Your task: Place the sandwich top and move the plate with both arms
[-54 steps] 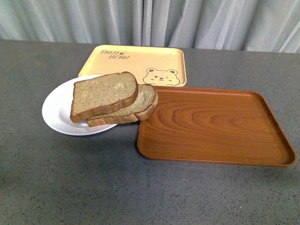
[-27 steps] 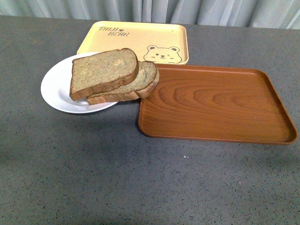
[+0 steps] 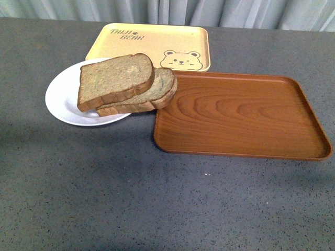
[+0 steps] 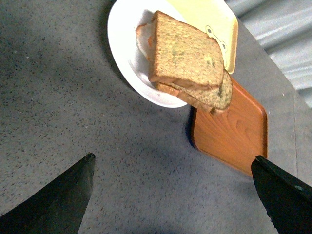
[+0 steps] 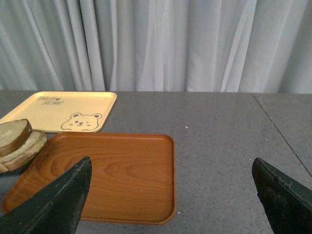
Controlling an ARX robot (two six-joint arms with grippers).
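Bear tray (image 3: 149,46) behind wood-grain tray (image 3: 241,117); grey table (image 3: 131,204)

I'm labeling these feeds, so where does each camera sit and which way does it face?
Front view: on the robot's body, looking forward and down at the plate, sandwich top and brown tray; no arm shows.
Left wrist view: above the table, looking down on the plate; spread left fingers show.
Right wrist view: low, facing the curtain across the brown tray; spread right fingers show.
Shared: all three see the brown tray and sandwich top.
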